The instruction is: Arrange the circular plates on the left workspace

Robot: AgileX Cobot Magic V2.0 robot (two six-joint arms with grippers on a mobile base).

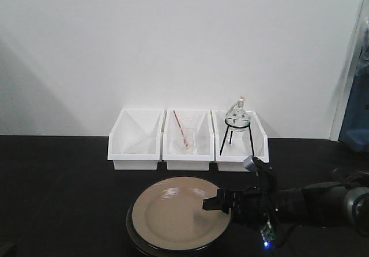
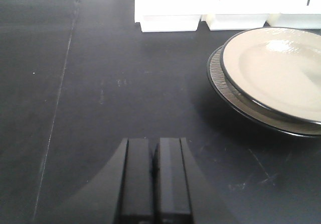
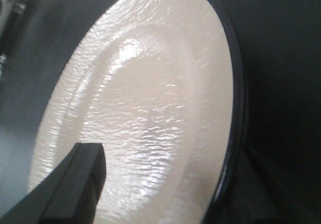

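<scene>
On my left, left gripper (image 2: pixel 154 171) hovers with jaws pressed together over the bare bench (image 2: pixel 100 108). Stacked plates (image 1: pixel 173 216) sit centre-front (top one tilted); right gripper (image 1: pixel 222 202) clamps the top plate's (image 3: pixel 150 108) right rim.

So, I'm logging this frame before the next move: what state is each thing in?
Top plate: tilted, its right rim between the right gripper's fingers.
Lower plate: flat on the bench top, under the top one.
Left gripper: shut, holding nothing.
Left bin: holds something clear.
Middle bin: holds glassware and a reddish rod.
Right bin: holds a flask upright on a stand.
</scene>
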